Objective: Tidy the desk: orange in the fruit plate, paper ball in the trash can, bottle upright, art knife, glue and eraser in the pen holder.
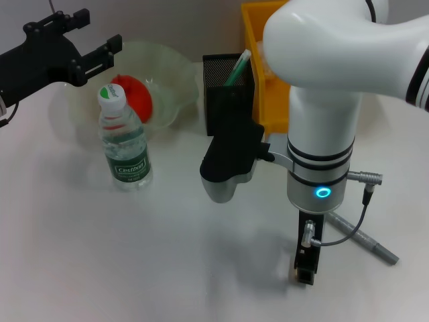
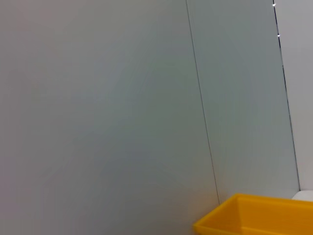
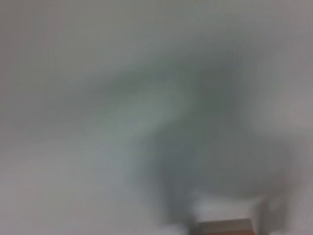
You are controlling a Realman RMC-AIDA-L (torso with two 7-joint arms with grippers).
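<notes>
Head view: right gripper (image 1: 305, 272) down at the table (image 1: 134, 255), near edge, arm vertical above it. Whether its fingers are apart or closed I cannot tell; the wrist body hides them. A grey pen-like tool (image 1: 365, 238), probably the art knife, lies on the table just beside the gripper, partly behind the arm. Left gripper (image 1: 80, 50) held high at the far left over the plate (image 1: 174, 74), fingers spread, holding nothing.

Already in place: orange (image 1: 134, 97) in the plate; bottle (image 1: 124, 137) upright just in front of it. Holder (image 1: 228, 90) stands next to the yellow can (image 1: 268, 80), a green stick showing inside it. Paper ball partly seen in the can.

Right wrist view is a blur of table, with a tan block (image 3: 222, 227) at the frame's edge, likely the eraser, right under the gripper. So the step looks like picking up the eraser.

To do it well: centre the fingers over the block's narrow sides, press flat to the table before closing, lift straight up, and clear the holder's rim before release. Keep off the grey tool alongside.

Hard to make out: the eraser itself is hidden in the head view by the arm; the can's inside is mostly blocked by the elbow; glue not identified. Left wrist view shows only wall and a corner of the can (image 2: 254, 218).
</notes>
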